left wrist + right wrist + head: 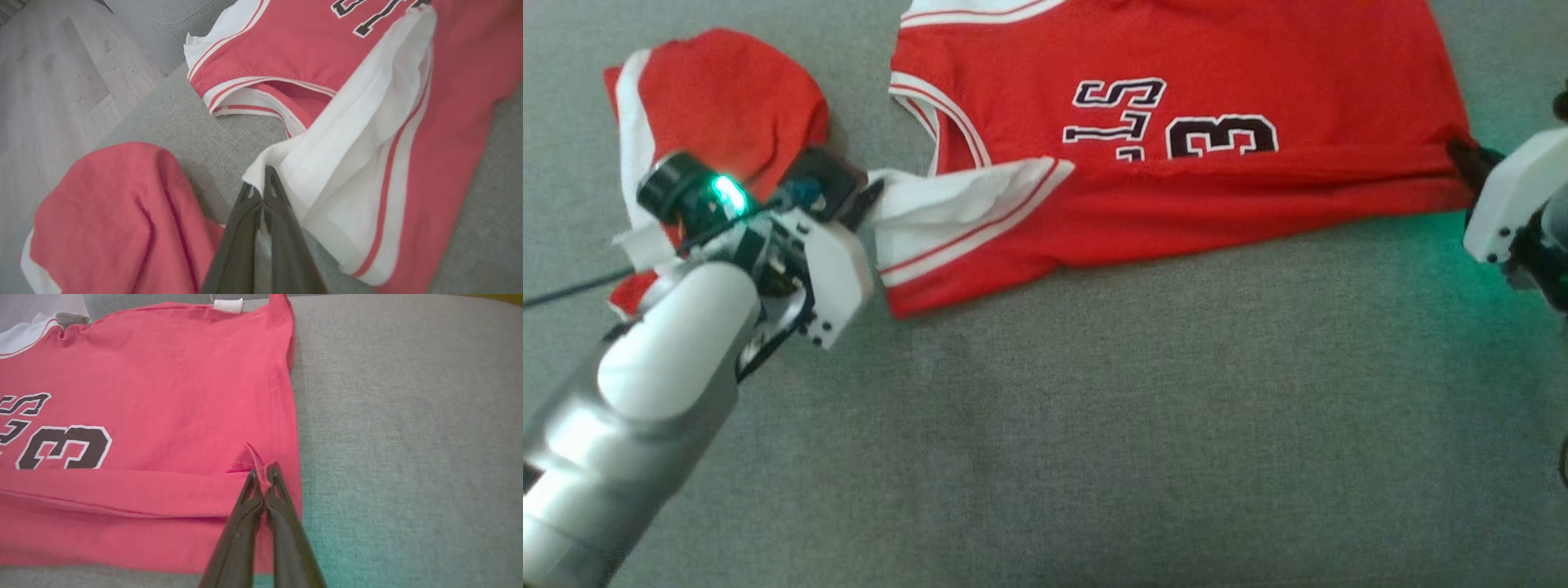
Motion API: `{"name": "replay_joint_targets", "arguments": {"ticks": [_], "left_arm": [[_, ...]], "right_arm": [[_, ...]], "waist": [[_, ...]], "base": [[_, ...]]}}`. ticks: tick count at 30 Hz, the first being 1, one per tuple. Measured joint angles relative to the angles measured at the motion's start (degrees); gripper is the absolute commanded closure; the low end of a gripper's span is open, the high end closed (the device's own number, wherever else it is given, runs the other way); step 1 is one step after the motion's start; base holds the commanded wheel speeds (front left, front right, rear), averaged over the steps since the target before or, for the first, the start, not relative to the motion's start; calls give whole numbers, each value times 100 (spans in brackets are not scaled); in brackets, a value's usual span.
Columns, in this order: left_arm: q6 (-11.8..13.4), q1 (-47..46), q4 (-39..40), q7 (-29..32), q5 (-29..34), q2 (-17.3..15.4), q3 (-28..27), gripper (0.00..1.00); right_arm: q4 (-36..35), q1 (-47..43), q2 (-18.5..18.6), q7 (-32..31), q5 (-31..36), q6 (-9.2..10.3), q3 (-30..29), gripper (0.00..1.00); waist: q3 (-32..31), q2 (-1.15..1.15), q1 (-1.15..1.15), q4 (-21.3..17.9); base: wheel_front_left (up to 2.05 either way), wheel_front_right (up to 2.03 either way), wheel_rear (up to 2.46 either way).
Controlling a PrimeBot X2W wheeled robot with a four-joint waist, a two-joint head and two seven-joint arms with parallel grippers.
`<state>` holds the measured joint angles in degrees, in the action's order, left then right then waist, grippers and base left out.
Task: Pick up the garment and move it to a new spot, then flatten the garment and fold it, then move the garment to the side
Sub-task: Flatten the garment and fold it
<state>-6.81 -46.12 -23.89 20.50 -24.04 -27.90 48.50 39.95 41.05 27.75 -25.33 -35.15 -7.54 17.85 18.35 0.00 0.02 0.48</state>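
Head view: the garment point(1217, 122), a red sleeveless jersey with white and red trim, is laid out on a grey fabric-covered surface point(1094, 449), in the far half of it. Its long axis is set across the view from left to right, with the trimmed armhole end turned toward the robot's left and the plain hemmed edge toward its right. The near long edge is doubled over onto the body, so that the lower part of the printing is covered. Black lettering point(1176, 118) outlined in white is seen lying sideways; an "S" and a "3" can be made out, and the rest cannot be read. A small white tag point(228, 305) is seen at the far corner of the hem, with no writing legible on it. The left end effector point(261, 183) is closed tight on the white, turned-out corner of the folded edge at the jersey's left end. The right end effector point(263, 471) is likewise closed, with a small ridge of red cloth pinched between its tips just inside the hem. A second red and white piece of clothing point(719, 106) is bunched beside the left arm, apart from the jersey. Pale wood-look floor point(49, 81) is seen beyond the surface's edge.
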Motion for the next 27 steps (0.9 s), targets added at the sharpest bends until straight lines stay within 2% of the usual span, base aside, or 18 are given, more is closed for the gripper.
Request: {"name": "replay_joint_targets", "arguments": {"ticks": [1, 2, 3, 4, 8, 10, 14, 20, 24, 27], "left_arm": [[-31, -113, -111, -10, 0, 33, 41, 100], [-33, -306, -321, -47, -1, 92, 121, 88], [-34, -381, -412, -89, -8, 123, 145, 0], [-34, -448, -494, -183, -15, 156, 149, 0], [-23, -753, -884, -620, 12, 297, 123, 0], [60, -849, -1017, -958, 25, 398, 37, 0], [481, -921, -1221, -1805, 43, 678, -242, 0], [1147, -903, -1283, -3214, -209, 1055, -871, 0], [1407, -655, -922, -3492, -279, 1160, -1216, 0], [1640, -159, -296, -3513, -275, 1223, -1614, 0]], "right_arm": [[31, 74, -21, 1, 25, 0, 5, 100], [94, 187, -56, 2, 45, 1, 10, 100], [141, 231, -68, 13, 60, 1, 11, 45], [182, 268, -74, 34, 131, 0, 15, 0], [393, 408, -126, 230, 207, 0, -25, 0], [444, 459, -169, 354, 246, 0, -30, 0], [515, 520, -220, 842, 264, 1, -181, 0], [347, 512, -247, 1989, 187, 1, -346, 0], [-36, 293, -264, 2908, 196, 1, -431, 0], [-212, -109, -398, 3533, 248, 1, -757, 0]], "waist": [[54, 0, 0, -3], [153, 0, 0, -9], [195, 0, 0, -12], [231, 0, 0, -16], [302, 0, 0, -11], [292, 0, -1, -5], [206, 0, -2, 25], [-50, 0, -2, 99], [-291, 0, -2, 160], [-478, 0, -2, 191]], "base": [[0, 0, 0], [0, 0, 0], [0, 0, 0], [0, 0, 0], [0, 0, 0], [0, 0, 0], [0, 0, 0], [0, 0, 0], [0, 0, 0], [0, 0, 0]]}}
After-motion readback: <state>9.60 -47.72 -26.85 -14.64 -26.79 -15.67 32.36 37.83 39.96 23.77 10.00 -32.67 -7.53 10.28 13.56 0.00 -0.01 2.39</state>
